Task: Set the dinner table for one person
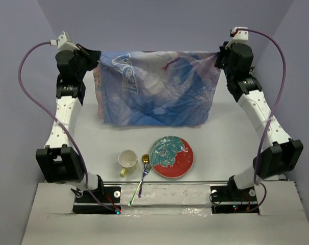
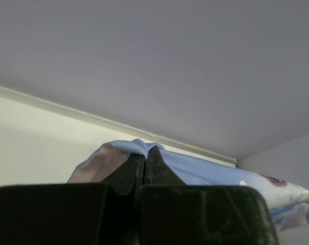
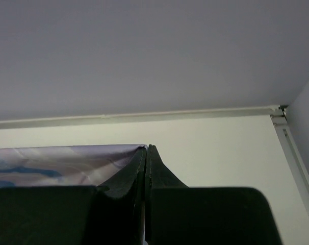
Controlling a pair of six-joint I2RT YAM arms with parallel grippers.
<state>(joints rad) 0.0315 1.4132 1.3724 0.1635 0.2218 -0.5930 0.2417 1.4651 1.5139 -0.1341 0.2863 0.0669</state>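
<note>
Left gripper (image 2: 146, 150) and right gripper (image 3: 146, 149) clamp shut on the top corners of the soft, limp blue printed cloth mat (image 1: 159, 92), which I hold sagging above the matte white dinner table (image 1: 231, 138).

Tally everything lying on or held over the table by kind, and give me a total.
Cloth mat: 1
Plate: 1
Cup: 1
Spoon: 1
Fork: 1
Total: 5
</note>
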